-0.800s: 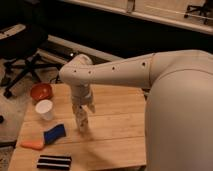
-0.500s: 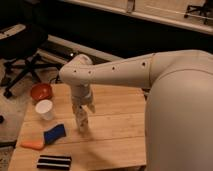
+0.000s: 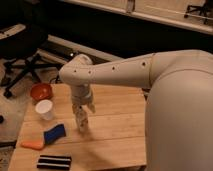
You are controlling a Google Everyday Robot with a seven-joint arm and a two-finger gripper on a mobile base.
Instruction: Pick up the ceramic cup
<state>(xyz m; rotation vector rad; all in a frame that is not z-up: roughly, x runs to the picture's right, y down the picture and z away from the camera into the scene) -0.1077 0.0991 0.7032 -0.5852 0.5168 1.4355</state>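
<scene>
Wooden desk, dark office behind. Cup stands at the left side, just beside the bowl, and is not yet grasped. End effector hangs over the bottle, apart from the cup; it is open, but I cannot tell how far. I judge the whole pick is left.

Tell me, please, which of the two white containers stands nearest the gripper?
The small white bottle, upright directly beneath the gripper at mid-table. The ceramic cup is wider, open-topped and stands apart, beside the orange bowl.
</scene>
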